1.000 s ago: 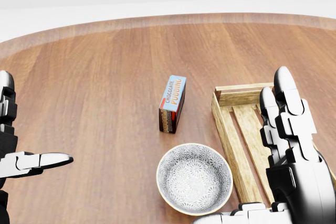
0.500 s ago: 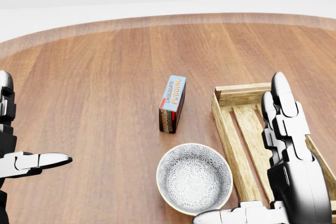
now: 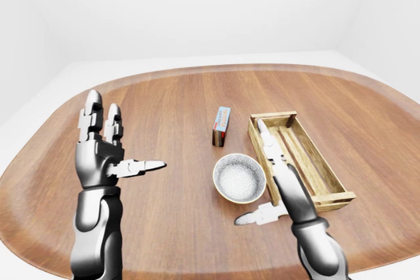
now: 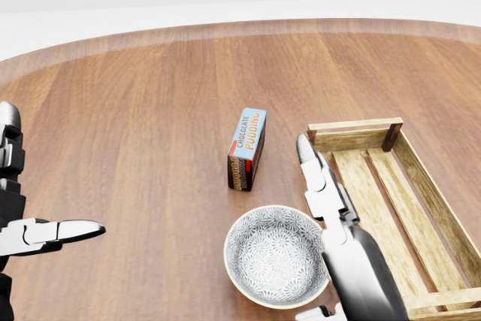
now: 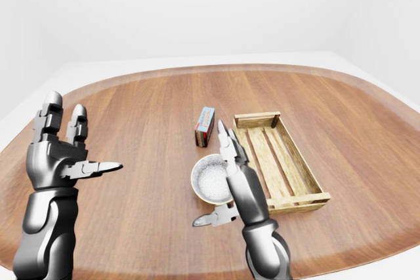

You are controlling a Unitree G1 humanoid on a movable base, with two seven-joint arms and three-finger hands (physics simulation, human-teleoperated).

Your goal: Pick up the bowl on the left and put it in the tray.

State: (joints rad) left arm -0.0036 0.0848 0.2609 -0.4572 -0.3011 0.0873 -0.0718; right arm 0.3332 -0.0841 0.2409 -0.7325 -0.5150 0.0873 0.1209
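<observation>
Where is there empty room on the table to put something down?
Bare wood lies between the left hand and the pudding box, and beyond the box. It is crowded where the bowl, right hand and tray meet.

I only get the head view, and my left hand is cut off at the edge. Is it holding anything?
Observer: No. In the left-eye view the left hand is open with its fingers upright. It holds nothing and is well to the left of the bowl.
Operator: And the right thumb? It drops off my bottom edge.
Observer: The right hand is open. Its thumb sticks out toward the view's left, below the bowl, while its fingers lie between the bowl and the tray.
</observation>
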